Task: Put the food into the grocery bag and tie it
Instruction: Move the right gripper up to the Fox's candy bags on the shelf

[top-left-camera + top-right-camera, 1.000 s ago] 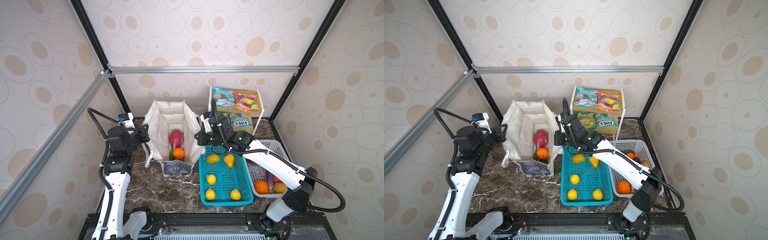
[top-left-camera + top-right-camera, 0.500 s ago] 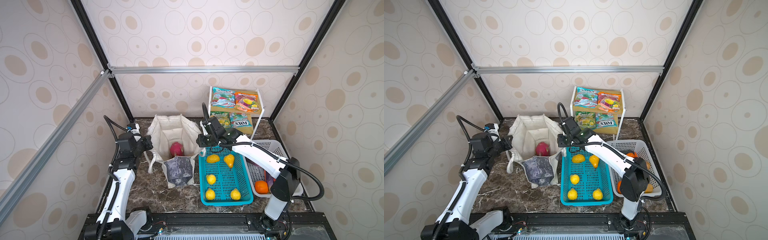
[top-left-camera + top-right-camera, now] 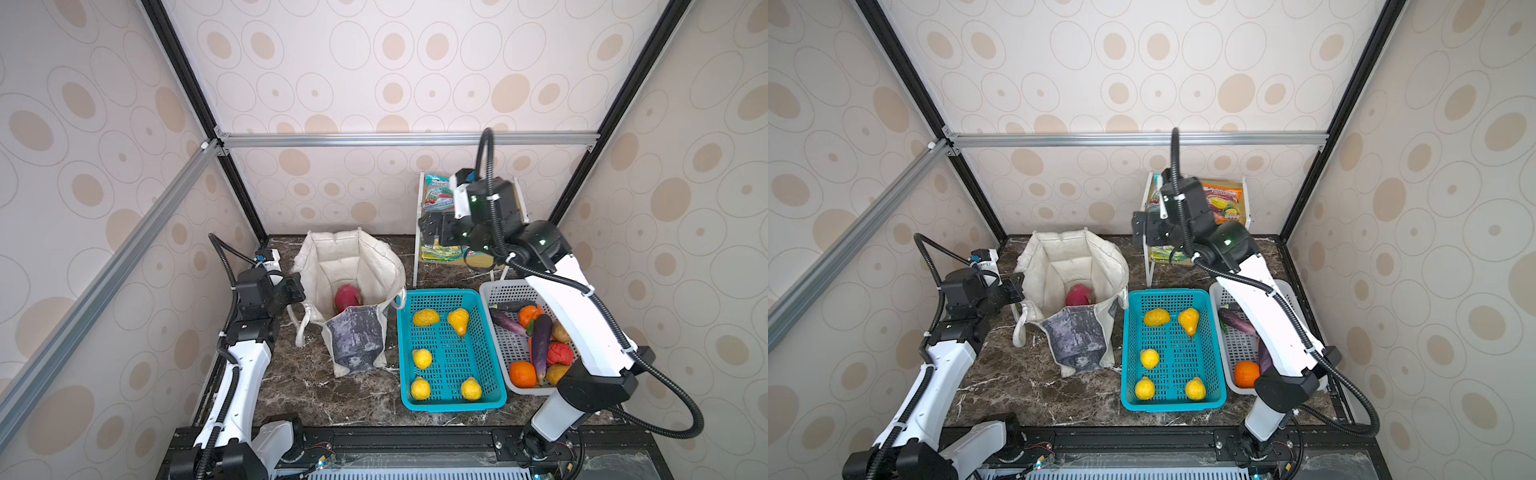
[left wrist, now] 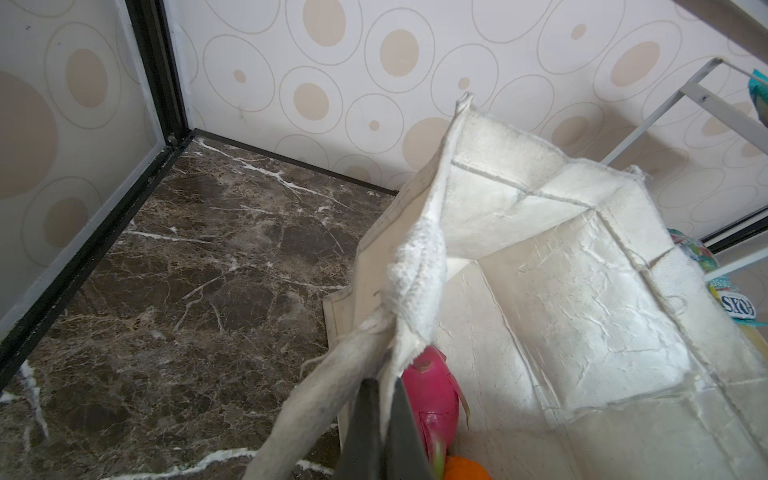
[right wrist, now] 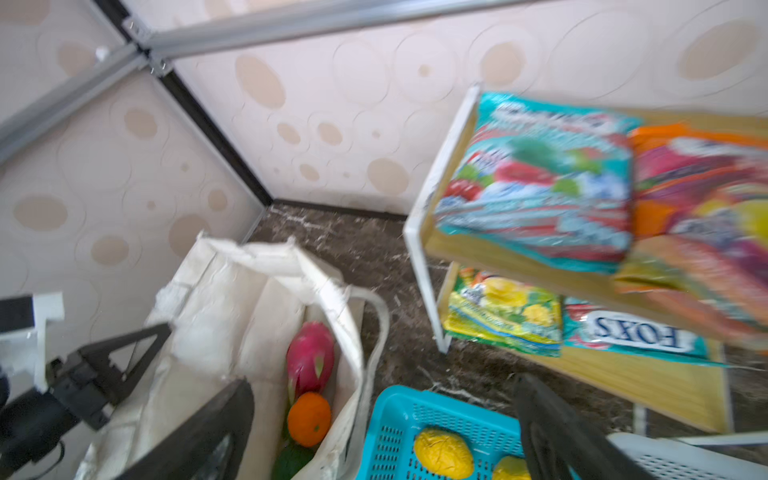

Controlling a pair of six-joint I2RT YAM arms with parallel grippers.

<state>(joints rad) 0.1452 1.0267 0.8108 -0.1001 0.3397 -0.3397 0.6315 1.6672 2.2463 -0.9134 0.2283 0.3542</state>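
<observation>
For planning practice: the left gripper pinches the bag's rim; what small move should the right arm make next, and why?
Probably reach the right gripper to the teal packet on the shelf beside it: jaws open, empty; the grocery bag stands open.

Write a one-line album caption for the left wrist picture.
Left tool pinches the edge of the grocery bag, a pink dragon fruit and an orange inside.

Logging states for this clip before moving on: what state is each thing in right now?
grocery bag: upright, mouth open, untied.
left gripper: shut on the bag's rim.
right gripper: open, empty.
dragon fruit: inside the bag.
orange: inside the bag.
dark green fruit: inside the bag.
teal basket: holds five yellow fruits.
white basket: holds eggplants and other produce.
</observation>
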